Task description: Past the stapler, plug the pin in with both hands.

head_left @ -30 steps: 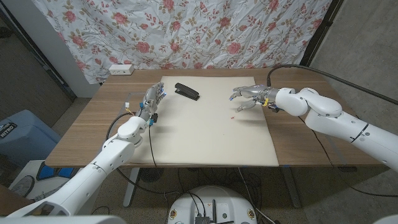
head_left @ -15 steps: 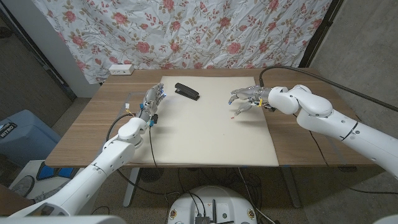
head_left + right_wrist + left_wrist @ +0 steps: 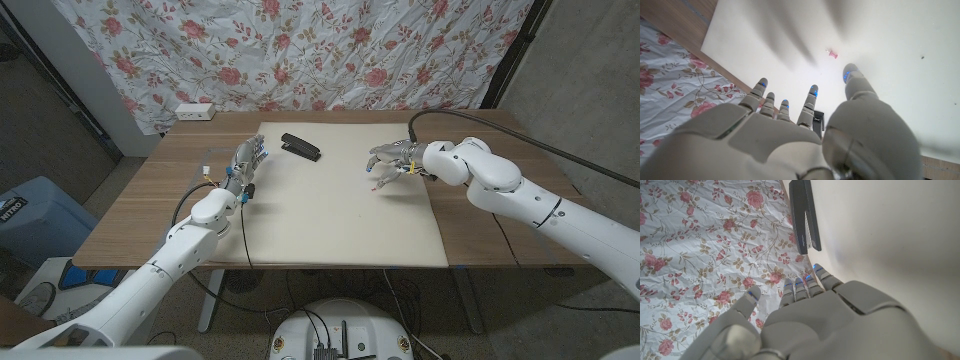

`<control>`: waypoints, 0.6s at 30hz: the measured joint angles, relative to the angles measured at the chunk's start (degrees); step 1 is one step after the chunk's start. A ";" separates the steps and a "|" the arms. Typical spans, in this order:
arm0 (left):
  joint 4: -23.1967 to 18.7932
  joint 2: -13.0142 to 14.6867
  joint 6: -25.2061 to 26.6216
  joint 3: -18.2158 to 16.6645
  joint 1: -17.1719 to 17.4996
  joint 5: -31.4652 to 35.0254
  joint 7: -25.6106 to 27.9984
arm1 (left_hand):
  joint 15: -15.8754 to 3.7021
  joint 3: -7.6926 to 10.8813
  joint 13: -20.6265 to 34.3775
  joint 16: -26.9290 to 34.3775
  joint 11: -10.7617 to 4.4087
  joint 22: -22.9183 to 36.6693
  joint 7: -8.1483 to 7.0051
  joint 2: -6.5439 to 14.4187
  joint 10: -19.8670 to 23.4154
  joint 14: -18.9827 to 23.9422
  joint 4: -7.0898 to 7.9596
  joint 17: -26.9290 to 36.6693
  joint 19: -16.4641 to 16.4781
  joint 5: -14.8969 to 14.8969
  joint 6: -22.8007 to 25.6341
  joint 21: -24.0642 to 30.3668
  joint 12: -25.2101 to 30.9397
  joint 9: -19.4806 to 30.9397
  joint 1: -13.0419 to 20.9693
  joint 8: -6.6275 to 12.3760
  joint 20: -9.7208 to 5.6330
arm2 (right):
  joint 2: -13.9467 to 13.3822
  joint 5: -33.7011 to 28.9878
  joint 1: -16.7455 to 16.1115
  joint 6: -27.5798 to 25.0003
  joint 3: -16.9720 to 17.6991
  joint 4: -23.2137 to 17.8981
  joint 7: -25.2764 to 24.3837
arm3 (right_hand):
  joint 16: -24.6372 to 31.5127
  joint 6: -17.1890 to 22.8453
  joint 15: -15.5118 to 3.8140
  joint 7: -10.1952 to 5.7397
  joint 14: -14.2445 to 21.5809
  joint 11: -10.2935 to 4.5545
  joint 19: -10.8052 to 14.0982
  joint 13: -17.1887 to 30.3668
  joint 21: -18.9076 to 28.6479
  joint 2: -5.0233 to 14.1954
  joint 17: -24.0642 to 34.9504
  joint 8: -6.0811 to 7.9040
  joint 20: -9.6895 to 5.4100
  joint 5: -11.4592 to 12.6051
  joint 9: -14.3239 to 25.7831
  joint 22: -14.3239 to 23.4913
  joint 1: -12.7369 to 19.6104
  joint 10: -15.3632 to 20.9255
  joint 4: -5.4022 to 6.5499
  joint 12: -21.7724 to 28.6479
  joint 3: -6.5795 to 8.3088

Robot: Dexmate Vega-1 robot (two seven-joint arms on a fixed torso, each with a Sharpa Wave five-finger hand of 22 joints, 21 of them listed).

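Right hand (image 3: 392, 160) has crept leftward, fingers spread, empty, over the pin (image 3: 832, 53).

Left arm reaches in from the bottom left corner, its left hand (image 3: 246, 161) near the table's left side, fingers extended and close together, holding nothing. Right arm sweeps in from the right, elbow bent, and the right hand (image 3: 392, 161) hovers palm down, fingers spread apart and empty.

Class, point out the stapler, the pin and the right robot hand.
stapler (image 3: 300, 148): head view, middle of its black body.
pin (image 3: 832, 53): right wrist view, its pink head.
right robot hand (image 3: 394, 160): head view, its back.
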 measured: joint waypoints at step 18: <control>-0.07 0.20 0.83 0.16 -0.23 0.01 0.10 | 0.00 -0.23 0.00 0.00 0.00 -0.01 0.00 0.00 0.00 0.00 0.23 -0.01 0.30 0.00 0.00 0.00 -0.23 0.00 0.00 0.00 0.31 | 1.43 -3.17 -0.66 0.70 -1.36 2.15 -1.33 | 0.41 1.74 -0.72 -0.31 0.72 -0.18 0.84 -0.01 0.00 -0.10 0.27 1.11 -0.43 -0.23 0.31 -0.01 1.70 0.23 0.24 0.00 0.24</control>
